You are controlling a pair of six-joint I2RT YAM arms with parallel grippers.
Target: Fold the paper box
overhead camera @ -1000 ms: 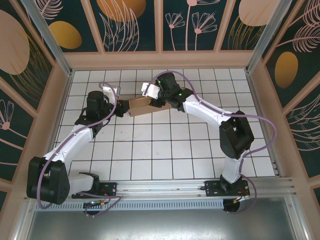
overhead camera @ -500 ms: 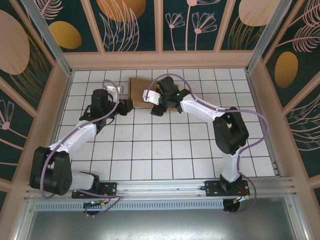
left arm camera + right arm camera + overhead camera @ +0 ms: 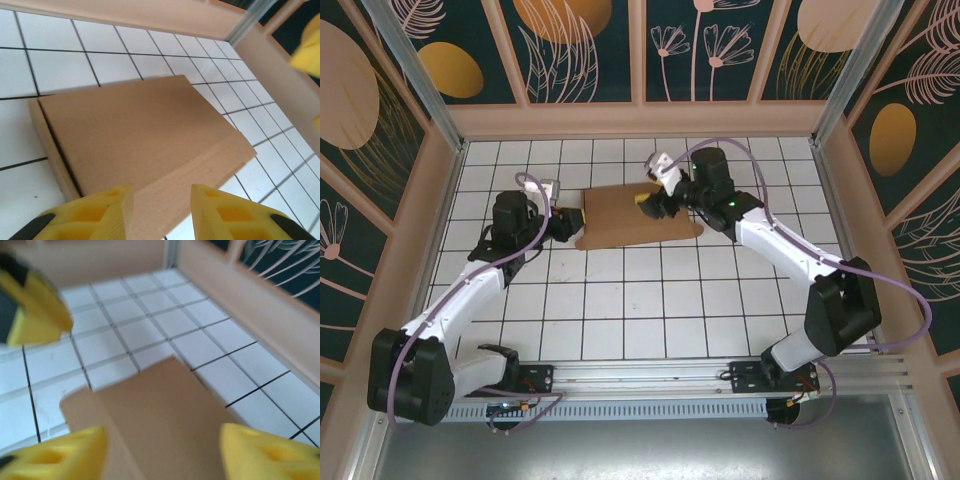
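1. White tiles with dark joints cover the table. The paper box lies flat on it toward the far side, about midway from left to right.
2. The left gripper is raised at the box's left end, released. In its wrist view the 2 yellow fingers stand apart with a clear gap, and the near edge of the box runs across under that gap. Nothing is pinched between them.
3. The right gripper hovers over the far right part of the box, also released. Its 2 yellow fingers are spread wide at the bottom of the blurred wrist view, with brown cardboard below and between them. Whether they touch the box cannot be told.
4. The box is a plain brown sheet, roughly rectangular, with its long side running left to right. Its right and near edges are uneven. The left wrist view shows 1 narrow strip along 1 short side, set off from the main panel by a dark line.
5. The left arm and the right arm are white with black joints. They reach in from a metal rail at the near edge.
6. A pale wooden ledge borders the tiles. Behind it rise dark teal wall panels painted with leaves, flowers and orange ovals.
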